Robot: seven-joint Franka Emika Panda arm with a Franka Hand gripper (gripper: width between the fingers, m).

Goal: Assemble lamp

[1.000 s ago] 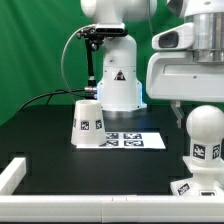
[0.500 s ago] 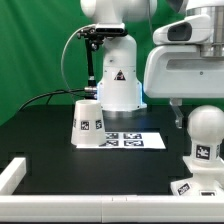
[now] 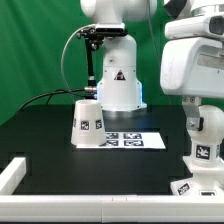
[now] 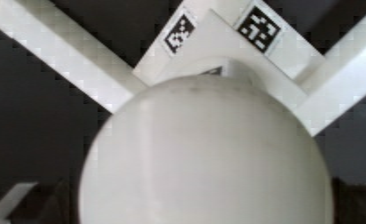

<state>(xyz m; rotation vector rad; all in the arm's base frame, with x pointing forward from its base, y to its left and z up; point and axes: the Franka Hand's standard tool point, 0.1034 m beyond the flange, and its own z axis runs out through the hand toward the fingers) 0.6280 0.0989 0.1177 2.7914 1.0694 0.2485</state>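
The rounded white bulb (image 3: 209,138) stands upright on the angular white base (image 3: 192,182) at the exterior view's right, near the front. My gripper (image 3: 205,124) is down over the bulb's top, one dark finger (image 3: 190,121) beside it. In the wrist view the bulb (image 4: 201,150) fills the space between the jaws, which stand apart on either side, so the gripper (image 4: 201,206) looks open. The base's tagged arms (image 4: 212,38) show beyond the bulb. The tapered cone shade (image 3: 87,122) stands alone on the black table at centre left.
The marker board (image 3: 134,140) lies flat just right of the shade. The big white robot pedestal (image 3: 118,82) stands behind it. A raised white rail (image 3: 14,176) borders the table's front left corner and front edge.
The gripper has turned over the bulb, hardly shifting, now hiding the bulb's top. The shade, base and marker board have not moved.
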